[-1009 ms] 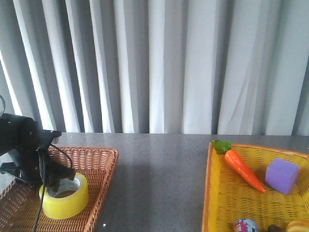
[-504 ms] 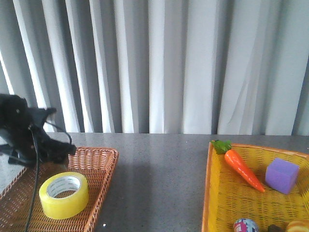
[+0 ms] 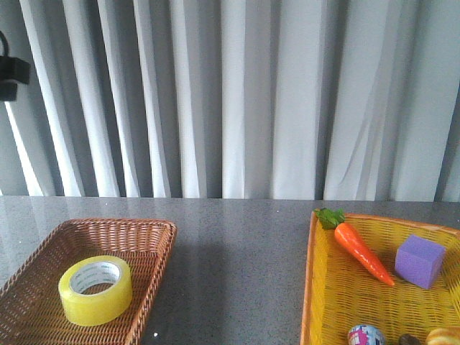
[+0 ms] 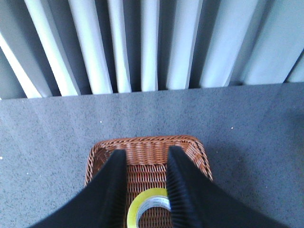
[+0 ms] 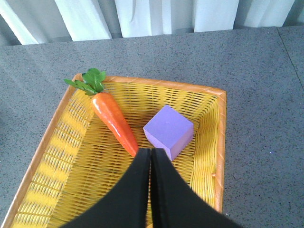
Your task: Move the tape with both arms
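Observation:
The yellow tape roll (image 3: 95,289) lies flat in the brown wicker basket (image 3: 152,237) at the front left. In the left wrist view the tape (image 4: 145,211) shows between the fingers, far below. My left gripper (image 4: 146,154) is open and empty, high above the basket; only a black piece of its arm (image 3: 11,75) shows at the front view's top left. My right gripper (image 5: 150,152) is shut and empty, hovering above the yellow basket (image 5: 216,137).
The yellow basket (image 3: 310,273) at the right holds a toy carrot (image 3: 359,248), a purple cube (image 3: 420,260) and a small patterned ball (image 3: 366,335). Grey curtains hang behind the grey table (image 3: 237,251).
My left arm has let the tape rest in the brown basket and risen up and left, almost out of the front view. The tape has not moved.

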Controlling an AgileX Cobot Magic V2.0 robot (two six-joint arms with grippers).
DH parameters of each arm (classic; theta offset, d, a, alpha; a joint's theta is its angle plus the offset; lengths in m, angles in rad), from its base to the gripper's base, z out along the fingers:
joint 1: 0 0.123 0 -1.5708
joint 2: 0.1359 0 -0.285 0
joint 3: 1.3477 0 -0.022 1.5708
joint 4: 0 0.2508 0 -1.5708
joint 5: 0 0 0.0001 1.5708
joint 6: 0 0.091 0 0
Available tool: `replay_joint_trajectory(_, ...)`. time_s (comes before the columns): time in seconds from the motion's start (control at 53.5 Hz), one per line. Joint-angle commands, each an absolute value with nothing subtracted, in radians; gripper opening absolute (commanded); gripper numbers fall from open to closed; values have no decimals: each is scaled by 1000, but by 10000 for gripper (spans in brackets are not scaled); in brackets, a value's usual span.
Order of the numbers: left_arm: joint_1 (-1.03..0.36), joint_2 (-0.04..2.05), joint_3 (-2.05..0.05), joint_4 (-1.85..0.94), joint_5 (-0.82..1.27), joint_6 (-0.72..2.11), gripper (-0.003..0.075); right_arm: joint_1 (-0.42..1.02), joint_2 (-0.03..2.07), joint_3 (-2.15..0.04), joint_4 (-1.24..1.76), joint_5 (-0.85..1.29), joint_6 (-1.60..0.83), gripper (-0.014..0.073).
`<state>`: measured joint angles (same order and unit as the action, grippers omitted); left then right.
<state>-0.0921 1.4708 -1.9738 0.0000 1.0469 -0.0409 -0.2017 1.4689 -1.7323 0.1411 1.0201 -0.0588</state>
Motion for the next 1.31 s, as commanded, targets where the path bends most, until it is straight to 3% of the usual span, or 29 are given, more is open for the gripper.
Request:
replay_joint_trajectory(0.0, -92, 1405, -1999, -10, 977, -39, -4, -209, 1438, -1756, 146, 966, -57, -9)
replay_joint_trajectory(0.99, -92, 1403, -1986, 16, 1002, -39, -7, -209, 1438, -1756, 146, 966, -57, -9)
replay_joint_trajectory(1.121, -92, 1264, -1842, 13, 880, -41, -7, -209, 1438, -1756, 146, 967, -57, -9)
replay_joint_trajectory(1.289, -92, 969, -1398, 26, 544, -32, -7, -209, 1438, -1756, 146, 966, -57, -9)
